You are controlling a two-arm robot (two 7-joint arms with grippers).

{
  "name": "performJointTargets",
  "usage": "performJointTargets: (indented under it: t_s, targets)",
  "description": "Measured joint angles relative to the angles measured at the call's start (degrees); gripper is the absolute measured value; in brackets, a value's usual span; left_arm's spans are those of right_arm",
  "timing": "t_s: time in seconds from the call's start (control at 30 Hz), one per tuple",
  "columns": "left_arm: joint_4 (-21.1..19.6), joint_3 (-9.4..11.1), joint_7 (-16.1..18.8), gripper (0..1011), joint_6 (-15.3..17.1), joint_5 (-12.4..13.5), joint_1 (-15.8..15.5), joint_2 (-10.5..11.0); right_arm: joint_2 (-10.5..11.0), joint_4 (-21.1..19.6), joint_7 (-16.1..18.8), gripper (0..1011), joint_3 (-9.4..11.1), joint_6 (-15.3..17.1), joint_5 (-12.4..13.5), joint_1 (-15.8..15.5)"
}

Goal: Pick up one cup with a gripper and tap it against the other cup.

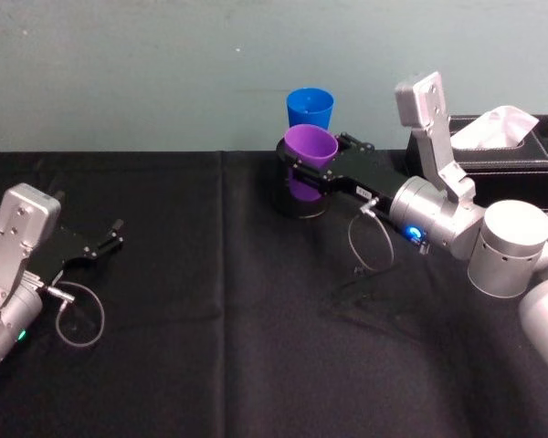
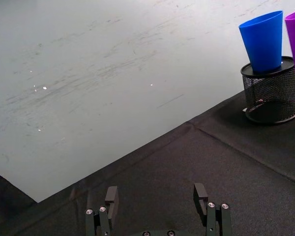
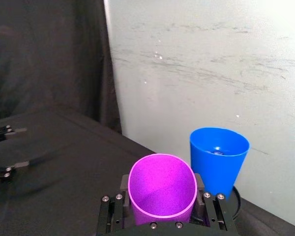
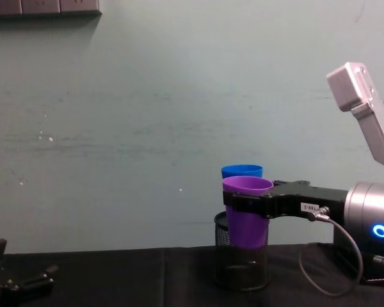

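1. purple tumbler hangs in the air just in front of the blue tumbler, its base level with the black mesh pot. being off the cloth leaves it free to swing.
2. the right gripper is clenched on the purple tumbler, one jaw on each side of its wall below the rim. because the cup widens upward, i judge this grip keeps it from slipping down.
3. the blue tumbler stands mouth up on top of the mesh pot, near the pale wall at the back of the black-clothed table. this perch puts its rim only a little above the purple rim, so a level push should bring wall against wall.
4. the right wrist view shows the two rims side by side and very close. i cannot tell whether they touch.
5. the right arm reaches in from the right, past a black tissue box, with the forearm held about level. that suits a sideways tap rather than a drop.
6. the left gripper lies low at the table's left, well apart from both cups, with its jaws spread and nothing between them. it looks parked, out of the working arm's way.
7. the blue tumbler is light and perched, so a hard knock could tip it off the pot. a gentle touch seems wise.
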Motion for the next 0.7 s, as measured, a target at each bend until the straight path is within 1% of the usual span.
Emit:
performJointTargets:
  t_s: [0.1,0.27,0.7]
  targets:
    - [0.0,0.0,0.0,1000,0.0,0.0,0.0,0.0,-0.6,1.1,-0.1,726,0.3,-0.1,-0.2,0.7]
    - [0.0,0.0,0.0,1000,0.0,0.0,0.0,0.0,-1.8,4.1,-0.4,726,1.2,-0.6,-0.6,2.3]
    - [0.0,0.0,0.0,1000,0.0,0.0,0.0,0.0,-3.7,9.1,0.3,726,2.3,-1.3,-1.2,5.2]
